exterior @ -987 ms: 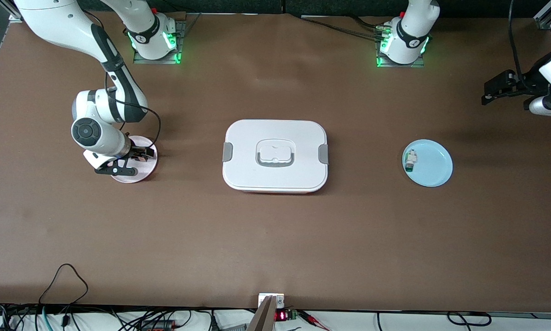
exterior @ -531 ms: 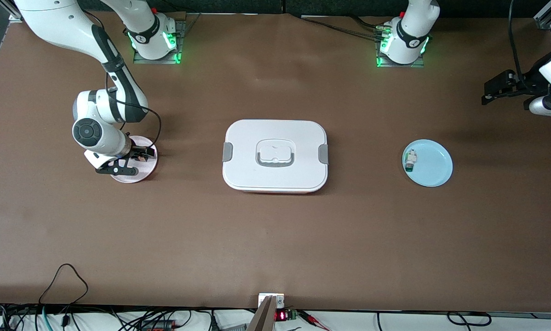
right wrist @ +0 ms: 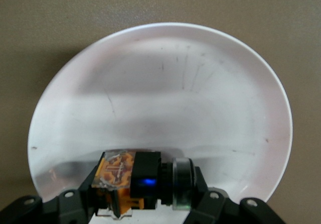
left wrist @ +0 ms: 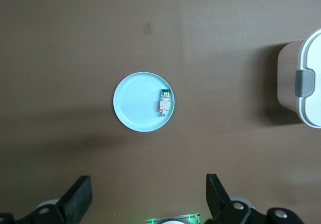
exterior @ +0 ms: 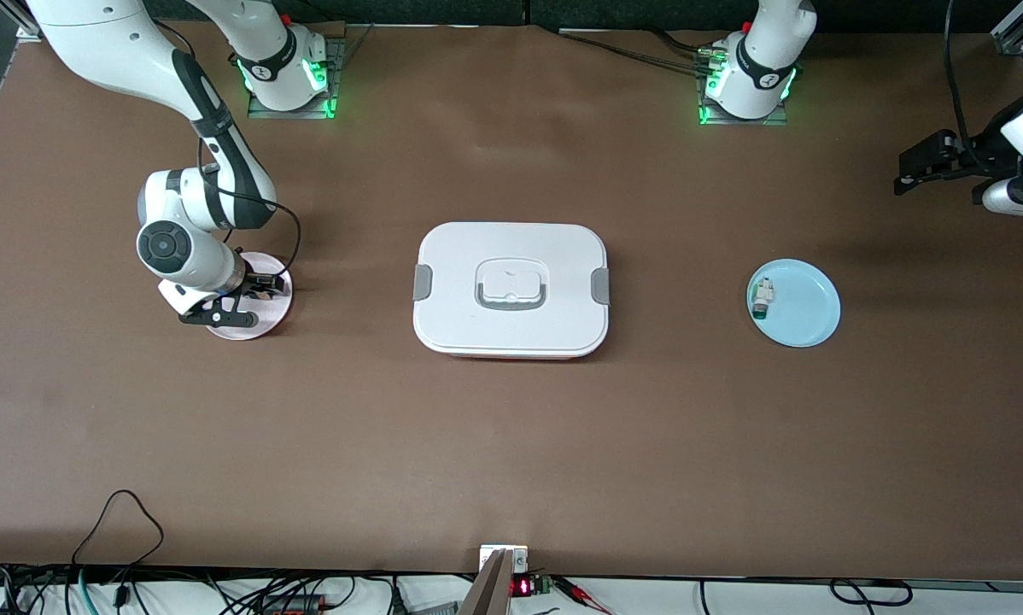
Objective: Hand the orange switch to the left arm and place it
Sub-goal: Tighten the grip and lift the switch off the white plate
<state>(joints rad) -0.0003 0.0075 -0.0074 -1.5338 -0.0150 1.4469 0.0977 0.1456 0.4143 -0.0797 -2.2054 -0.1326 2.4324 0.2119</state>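
1. Tabletop scene: a brown table carries a large white lidded box at its middle, and every place below is given from that box.
2. The box has grey side clips and a grey-rimmed handle on its lid, and its lid is on.
3. Toward the right arm's end of the table from the box, well apart from it, sits a small round pale pink plate.
4. The right gripper is low over that pink plate, and the white right arm reaches down to it from its base at the table's edge.
5. In the right wrist view its jaws are closing around the orange switch, a tiny black part with an orange band, just above the pink plate.
6. Toward the left arm's end of the table from the box, well apart from it, lies a small round light blue plate.
7. A small white-and-green component lies on its side on the blue plate, near the rim that faces the box.
8. The left gripper waits up in the air out past the blue plate, at the table's edge.
9. In the left wrist view its jaws are spread wide, with the blue plate and the component in sight below.
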